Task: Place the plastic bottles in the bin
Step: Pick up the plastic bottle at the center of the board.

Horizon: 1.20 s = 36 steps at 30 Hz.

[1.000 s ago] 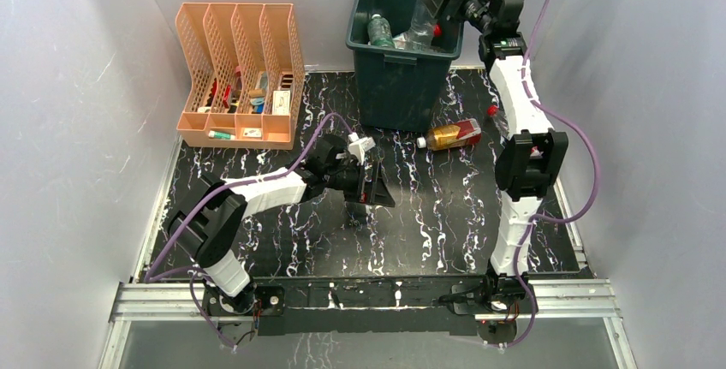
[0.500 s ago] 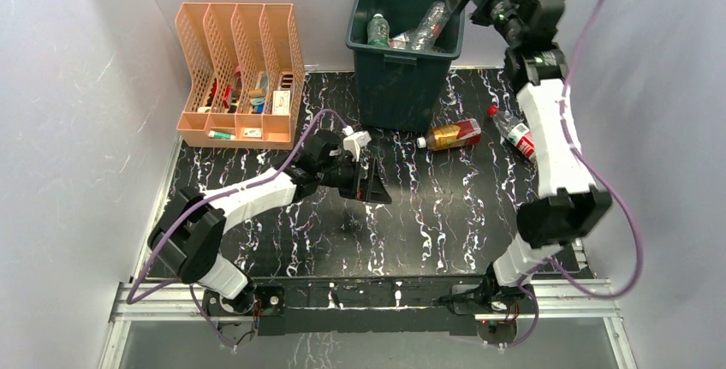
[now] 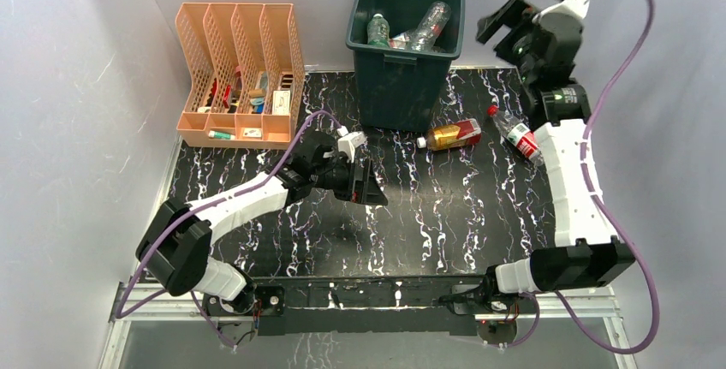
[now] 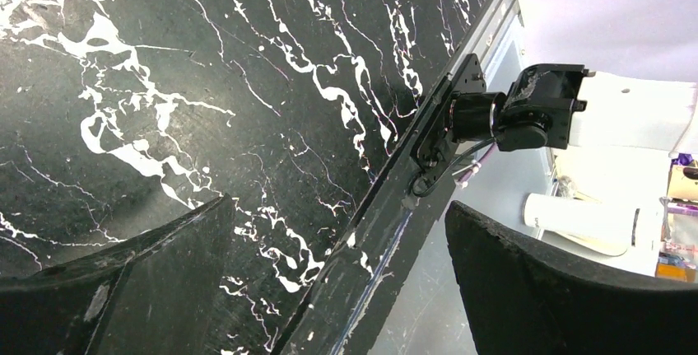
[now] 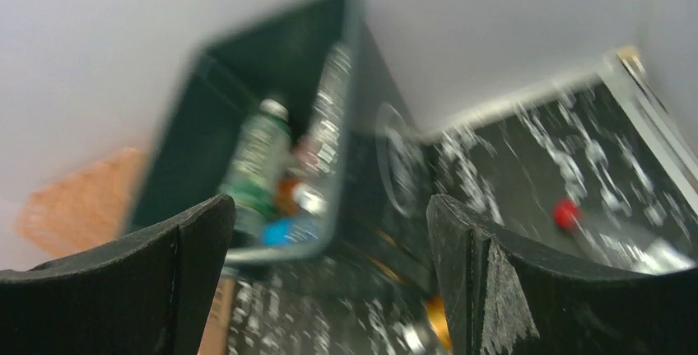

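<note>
At far left, peach organizer (image 3: 240,78); toward centre, left gripper (image 3: 373,189) low over marbled table (image 3: 445,215), fingers wide apart, empty; behind, green bin (image 3: 402,86) holding several bottles (image 3: 428,25); rightward on table, orange bottle (image 3: 454,134) and red-labelled bottle (image 3: 516,136) lying flat; near bin's right rim, right gripper (image 3: 499,18) raised, wide apart, empty.

The bin (image 3: 402,86) is smooth dark green plastic with a dull sheen. Inside it, the plastic bottles (image 3: 431,22) are clear and glossy, and so is the amber bottle (image 3: 454,134) lying just in front of the bin. The table (image 3: 445,223) under the bin looks like black stone veined white, softly shiny. Left of the bin, the file organizer (image 3: 240,52) is matt peach plastic, perforated. The left gripper (image 4: 337,207) has fingers (image 4: 560,289) of matt black plastic, grainy at the edges.
</note>
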Available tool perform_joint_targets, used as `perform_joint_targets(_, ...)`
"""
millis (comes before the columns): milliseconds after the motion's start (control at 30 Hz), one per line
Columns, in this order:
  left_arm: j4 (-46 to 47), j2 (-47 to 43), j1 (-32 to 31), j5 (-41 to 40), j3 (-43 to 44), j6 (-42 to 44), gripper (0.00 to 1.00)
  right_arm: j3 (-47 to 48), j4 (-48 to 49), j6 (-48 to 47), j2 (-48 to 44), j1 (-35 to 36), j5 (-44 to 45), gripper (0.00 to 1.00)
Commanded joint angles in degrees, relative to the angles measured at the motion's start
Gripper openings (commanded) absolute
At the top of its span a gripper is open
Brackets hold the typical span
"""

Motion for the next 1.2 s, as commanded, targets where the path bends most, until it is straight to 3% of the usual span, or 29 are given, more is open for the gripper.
perform_joint_targets(0, -1.75, -2.83, -0.2, 0.19, -0.17, 0.14, 0.98, -8.91, -5.34, 2.16, -3.61, -1.09, 8.83, 0.98)
perform_joint_targets(333, -1.6, 0.05, -0.24, 1.43, 1.28, 1.36, 0.98, -23.32, -4.72, 6.5, -3.95, -3.32, 3.9, 0.98)
perform_joint_targets(767, -0.25, 4.33, -0.2, 3.28, 1.65, 2.38, 0.98, -29.81, 0.97, 9.63, 5.2, -4.4, -3.51, 0.98)
perform_joint_targets(1167, 2.54, 9.55, -0.2, 6.35, 3.3, 1.54, 0.98, -33.4, 3.5, 10.82, 9.86, -5.31, -4.59, 0.98)
